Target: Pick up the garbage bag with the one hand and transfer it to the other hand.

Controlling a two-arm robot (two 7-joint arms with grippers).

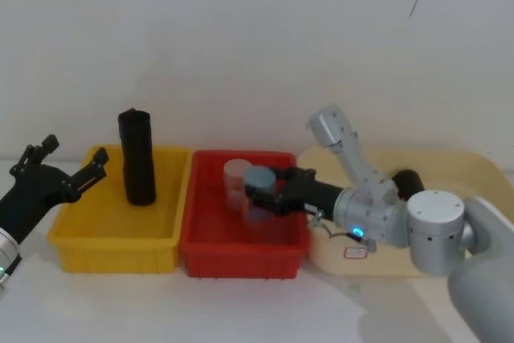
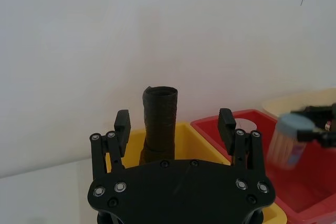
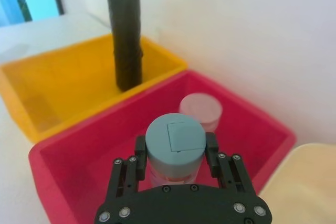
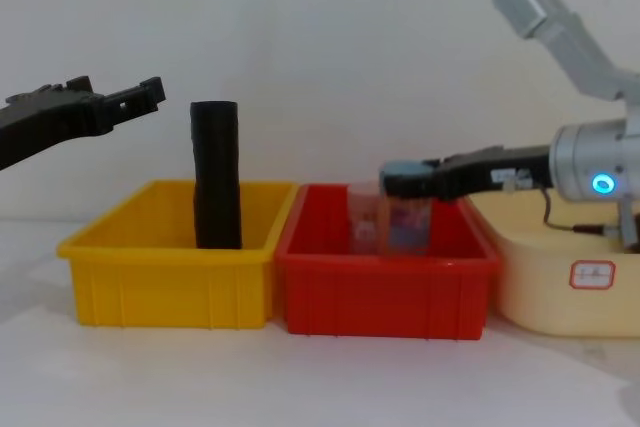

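Black crinkled plastic, the garbage bag (image 1: 137, 157) is standing upright in the yellow bin (image 1: 80, 236) at left of frame, probably light, squashy and slippery, best gripped mid-height by the left gripper (image 1: 67, 167), jaws spread, while the right gripper (image 1: 261, 193) is clasping a blue-capped jar (image 3: 175, 148).

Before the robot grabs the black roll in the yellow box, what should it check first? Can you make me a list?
1. Garbage bag standing upright in the yellow bin: ok.
2. Left end effector open wide enough for the roll: ok, its fingers are spread apart.
3. Left end effector lined up with the roll: ok in the left wrist view, where the roll sits between the fingers.
4. Left end effector close enough to close: not ok, it is short of the roll and near its top.
5. Right end effector free to receive the bag: not ok, it is shut on a blue-lidded jar over the red bin.
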